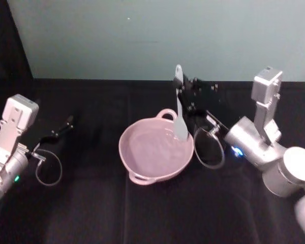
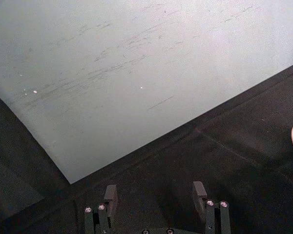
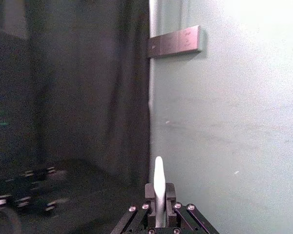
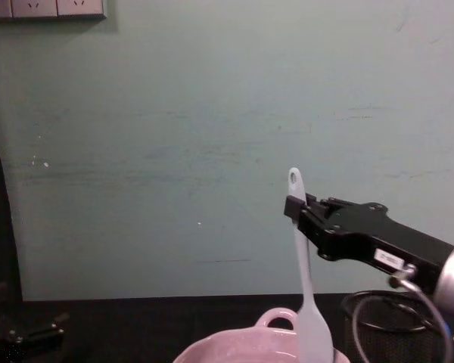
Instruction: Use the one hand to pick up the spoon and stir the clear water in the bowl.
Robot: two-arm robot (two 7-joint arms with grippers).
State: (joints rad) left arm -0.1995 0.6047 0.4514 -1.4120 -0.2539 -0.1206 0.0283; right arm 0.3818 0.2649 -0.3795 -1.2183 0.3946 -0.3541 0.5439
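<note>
Black counter (image 1: pixel 91 213): right gripper (image 1: pixel 183 95) clamps spoon (image 1: pixel 180 119), blade in bowl (image 1: pixel 150 152) at its 2 o'clock. Left gripper (image 2: pixel 156 191) idle at 9 o'clock, spread wide.

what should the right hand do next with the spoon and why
Probably sweep the blade in a small circle. The right hand grips the spoon upright by its handle, with its blade down inside the bowl, so stirring can start. The left hand sits parked, open.

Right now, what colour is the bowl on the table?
The bowl is pale pink and glossy. The head view shows it best.
</note>
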